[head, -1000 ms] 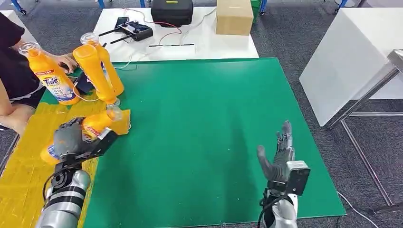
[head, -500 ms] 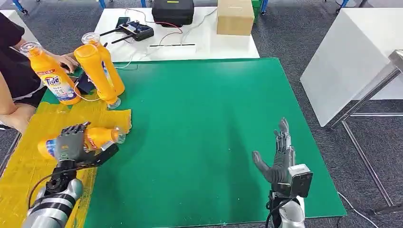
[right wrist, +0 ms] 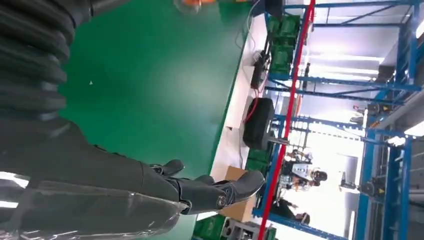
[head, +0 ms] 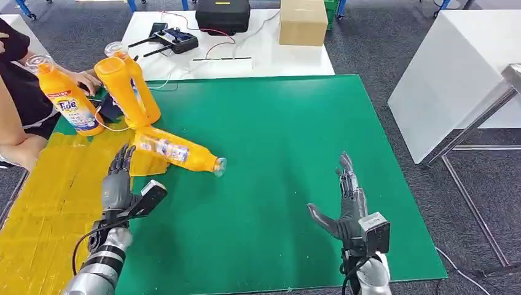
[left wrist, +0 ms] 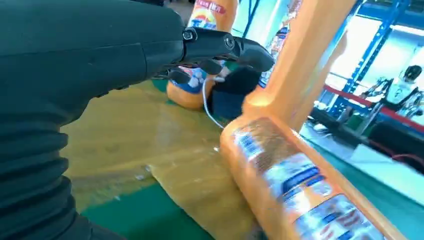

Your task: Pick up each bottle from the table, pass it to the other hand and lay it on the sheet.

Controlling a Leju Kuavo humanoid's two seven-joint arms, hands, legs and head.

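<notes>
While the left hand [head: 118, 183] hovers with its fingers spread and empty above the near left part of the green table [head: 289, 147], an orange bottle [head: 177, 150] lies on its side just beyond the fingertips. The base of this lying bottle rests over the right edge of the yellow sheet [head: 49, 203], and its neck and cap end point right onto the bare green surface (the label faces up). In the left wrist view the same bottle [left wrist: 300, 185] lies close beside the dark fingers [left wrist: 220, 47], not touching them. The right hand [head: 344, 206] is held near the front right of the table, thumb out to the left and fingers apart, holding nothing. Three more orange bottles stand at the far left: two bottles just behind the lying one, and a tilted bottle [head: 64, 98] with a Tide label further left. A person's hand [head: 86, 80] rests between them. A white table [head: 258, 55] beyond carries a cardboard box [head: 302, 21].
</notes>
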